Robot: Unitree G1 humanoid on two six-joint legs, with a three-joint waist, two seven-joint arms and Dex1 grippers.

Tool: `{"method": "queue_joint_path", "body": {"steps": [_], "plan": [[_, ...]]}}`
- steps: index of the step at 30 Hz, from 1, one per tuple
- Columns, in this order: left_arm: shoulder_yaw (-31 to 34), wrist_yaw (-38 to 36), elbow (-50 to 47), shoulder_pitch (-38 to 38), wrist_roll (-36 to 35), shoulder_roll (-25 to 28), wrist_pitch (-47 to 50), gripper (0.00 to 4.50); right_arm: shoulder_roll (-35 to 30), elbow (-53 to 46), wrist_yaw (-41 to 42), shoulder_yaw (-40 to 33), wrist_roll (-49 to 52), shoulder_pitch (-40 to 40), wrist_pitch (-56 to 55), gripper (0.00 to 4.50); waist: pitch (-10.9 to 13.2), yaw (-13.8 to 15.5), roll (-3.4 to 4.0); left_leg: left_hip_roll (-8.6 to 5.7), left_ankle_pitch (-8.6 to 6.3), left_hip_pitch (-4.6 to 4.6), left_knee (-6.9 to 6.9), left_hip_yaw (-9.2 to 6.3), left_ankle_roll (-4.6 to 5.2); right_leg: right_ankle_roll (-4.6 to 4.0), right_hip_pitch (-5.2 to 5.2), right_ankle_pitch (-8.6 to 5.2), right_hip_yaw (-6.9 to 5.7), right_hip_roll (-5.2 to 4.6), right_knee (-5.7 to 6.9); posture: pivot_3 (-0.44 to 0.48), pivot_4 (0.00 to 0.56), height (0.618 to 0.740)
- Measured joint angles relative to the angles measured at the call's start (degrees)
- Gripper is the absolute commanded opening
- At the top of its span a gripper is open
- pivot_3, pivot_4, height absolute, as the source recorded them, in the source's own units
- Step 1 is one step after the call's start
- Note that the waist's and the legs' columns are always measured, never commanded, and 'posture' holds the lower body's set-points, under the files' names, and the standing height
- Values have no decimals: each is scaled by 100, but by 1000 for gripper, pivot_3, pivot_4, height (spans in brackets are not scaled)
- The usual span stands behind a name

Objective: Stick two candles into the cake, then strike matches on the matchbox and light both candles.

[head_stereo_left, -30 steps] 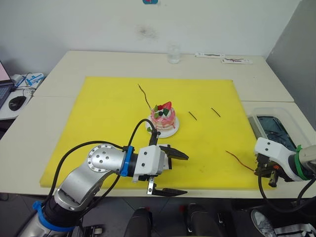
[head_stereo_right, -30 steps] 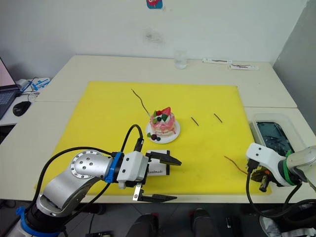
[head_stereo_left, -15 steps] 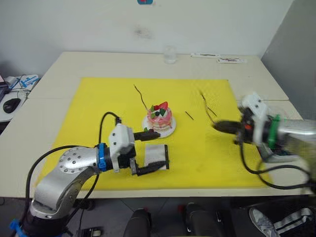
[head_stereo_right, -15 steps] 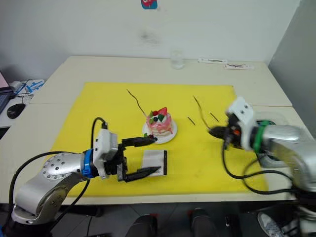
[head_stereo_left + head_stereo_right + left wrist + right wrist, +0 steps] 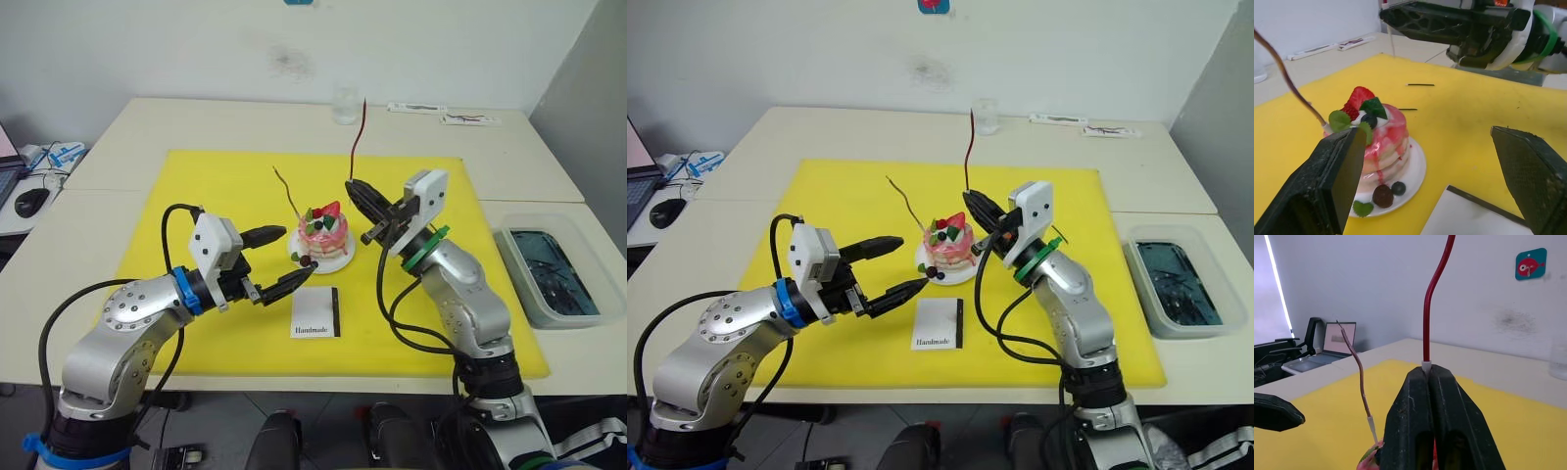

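The right gripper (image 5: 359, 188) is clamped on a candle (image 5: 360, 135) standing upright just right of the cake (image 5: 324, 234). Its wrist view shows the pale end pinched. The left gripper (image 5: 285, 258) gapes beside the cake, where another candle (image 5: 287, 192) leans left.

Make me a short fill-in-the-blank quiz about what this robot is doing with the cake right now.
1. The right gripper is shut on a long thin ____.
2. One candle already stands in the ____.
3. The left gripper, beside the plate, is ____.
4. The white matchbox lies on the ____ mat.

Missing words: candle; cake; open; yellow
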Motion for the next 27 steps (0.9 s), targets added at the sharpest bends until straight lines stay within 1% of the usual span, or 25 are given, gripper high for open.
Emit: {"method": "queue_joint_path", "body": {"steps": [4, 12, 20, 27], "plan": [[-9, -29, 33, -71, 28, 8, -3, 4500, 108, 433, 5, 115, -213, 96, -595, 26, 0, -4, 0, 0, 0, 4, 2, 1, 0, 7, 1, -4, 0, 0, 1, 0, 150, 740], [-113, -252, 140, -84, 112, 51, -100, 4500, 260, 1102, -17, 219, -463, 99, -1244, 26, 1, -4, 1, 1, 0, 6, -1, 1, 0, -2, 1, -1, 0, 1, 2, 0, 150, 740], [-111, -251, 157, -85, 71, 45, -105, 4500, 320, 1617, -107, 213, -632, 99, -1585, 26, 1, -6, 2, 1, 0, 6, -1, 1, 0, -1, 1, -3, 0, 1, 2, 0, 150, 740], [-25, -122, 154, -196, -90, -29, -70, 4500, 415, 1811, -135, 204, -628, 94, -1680, 26, 1, -12, 2, 1, 0, 6, -1, 0, 0, -1, 1, -3, 0, 1, 2, 0, 150, 740]]}}
